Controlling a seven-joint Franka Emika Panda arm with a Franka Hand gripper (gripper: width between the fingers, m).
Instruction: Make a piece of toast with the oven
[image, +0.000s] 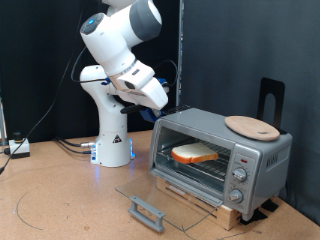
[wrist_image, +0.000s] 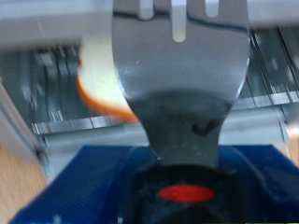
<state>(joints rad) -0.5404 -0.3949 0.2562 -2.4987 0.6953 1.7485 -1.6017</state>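
The oven (image: 262, 152) stands on a wooden base at the exterior view's right. Its glass door (image: 165, 195) lies dropped open, with the grey bar handle (image: 148, 212) at the front. The piece of toast (image: 195, 154) lies flat on the rack inside and also shows in the wrist view (wrist_image: 96, 82). My gripper (image: 158, 101) hangs just above and to the left of the oven's open mouth. In the wrist view a grey slotted spatula blade (wrist_image: 179, 65) sticks out from my blue fingers (wrist_image: 84, 191) towards the rack, beside the toast. My fingers grip the spatula's handle.
A round tan wooden board (image: 251, 127) lies on the oven's top. A black upright stand (image: 271, 100) is behind the oven. The arm's white base (image: 112, 140) stands at the left with cables running across the table. A dark curtain closes the back.
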